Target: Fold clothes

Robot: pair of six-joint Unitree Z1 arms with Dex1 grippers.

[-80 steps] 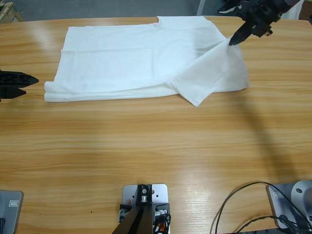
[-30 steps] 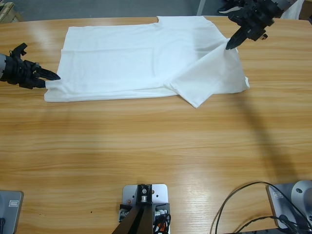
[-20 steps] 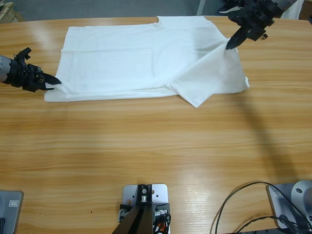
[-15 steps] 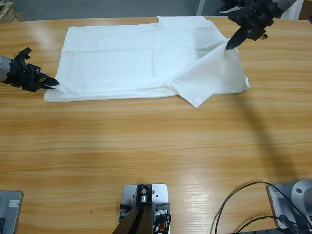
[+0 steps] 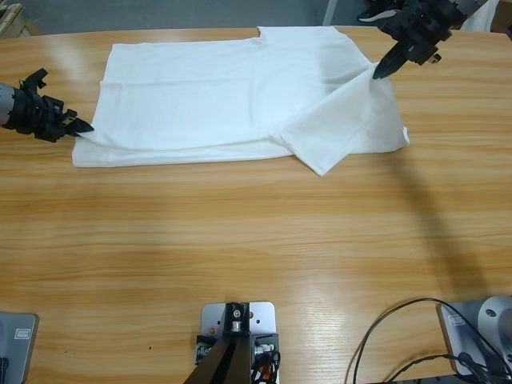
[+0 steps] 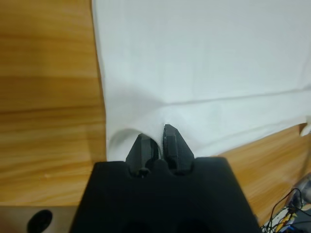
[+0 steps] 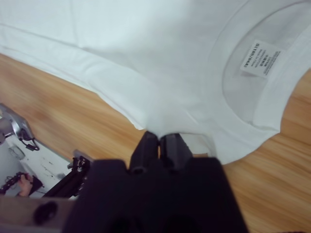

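My left end effector (image 5: 78,128) and right end effector (image 5: 379,72) each pinch opposite ends of the white T-shirt (image 5: 232,96), lying half-folded on the desk (image 5: 256,240), ready to lift together.

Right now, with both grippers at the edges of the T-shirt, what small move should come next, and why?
Probably lift both pinched edges a little. The left gripper is shut on the T-shirt at its hem end, and the right gripper is shut on cloth near the collar, yet only part of the shirt is up off the table.
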